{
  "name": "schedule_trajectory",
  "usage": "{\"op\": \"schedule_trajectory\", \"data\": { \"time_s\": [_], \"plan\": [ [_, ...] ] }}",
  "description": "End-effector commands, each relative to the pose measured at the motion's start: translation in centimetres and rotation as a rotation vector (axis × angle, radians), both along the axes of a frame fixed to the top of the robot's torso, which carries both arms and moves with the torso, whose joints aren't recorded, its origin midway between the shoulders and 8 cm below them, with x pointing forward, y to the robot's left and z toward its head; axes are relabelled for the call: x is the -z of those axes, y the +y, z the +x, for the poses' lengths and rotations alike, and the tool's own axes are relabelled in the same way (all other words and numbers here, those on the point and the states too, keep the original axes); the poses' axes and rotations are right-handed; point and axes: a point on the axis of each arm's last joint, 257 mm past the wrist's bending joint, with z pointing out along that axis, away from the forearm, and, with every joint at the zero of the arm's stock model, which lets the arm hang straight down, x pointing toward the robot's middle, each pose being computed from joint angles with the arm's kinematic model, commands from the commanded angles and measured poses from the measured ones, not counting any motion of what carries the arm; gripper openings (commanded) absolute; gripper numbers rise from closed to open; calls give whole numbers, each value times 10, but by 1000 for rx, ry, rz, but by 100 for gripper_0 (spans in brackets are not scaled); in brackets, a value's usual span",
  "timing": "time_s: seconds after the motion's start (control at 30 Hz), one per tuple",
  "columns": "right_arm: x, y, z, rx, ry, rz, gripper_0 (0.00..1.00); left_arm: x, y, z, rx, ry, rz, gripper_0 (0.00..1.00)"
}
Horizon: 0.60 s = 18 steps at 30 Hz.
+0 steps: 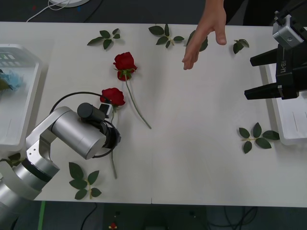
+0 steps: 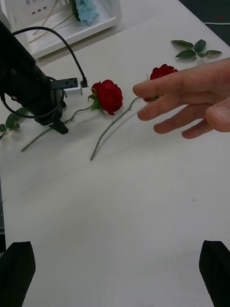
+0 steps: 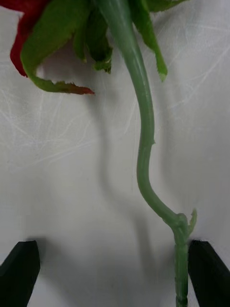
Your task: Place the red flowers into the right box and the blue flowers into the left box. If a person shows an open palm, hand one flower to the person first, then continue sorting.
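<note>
left pincer [image 3: 115,273] open astride rose stem [image 3: 143,144] (legible writing on right pincer: RB-Y1), open palm [image 1: 207,33]

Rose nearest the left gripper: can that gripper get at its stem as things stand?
Probably yes. The left gripper is open low over the table with the near rose stem running between its fingers, close to one, and nothing covering it.

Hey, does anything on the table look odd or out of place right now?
A person's hand reaches in over the far edge of the table, fingers spread. The left gripper is open low over the nearer red rose's stem, which is kinked. Loose leaf sprigs lie scattered.
</note>
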Motion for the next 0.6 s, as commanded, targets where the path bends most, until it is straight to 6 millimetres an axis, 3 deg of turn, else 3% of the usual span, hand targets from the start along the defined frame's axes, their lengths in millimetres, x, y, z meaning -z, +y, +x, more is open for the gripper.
{"op": "schedule_trajectory", "data": {
  "time_s": [0.03, 0.6],
  "plan": [
    [-6, -7, -1, -11, -34, -37, 100, 15, -9, -11, 33, 14, 24, 0],
    [-6, -7, -1, -11, -34, -37, 100, 14, -6, -7, 35, -10, 57, 0]
  ]
}}
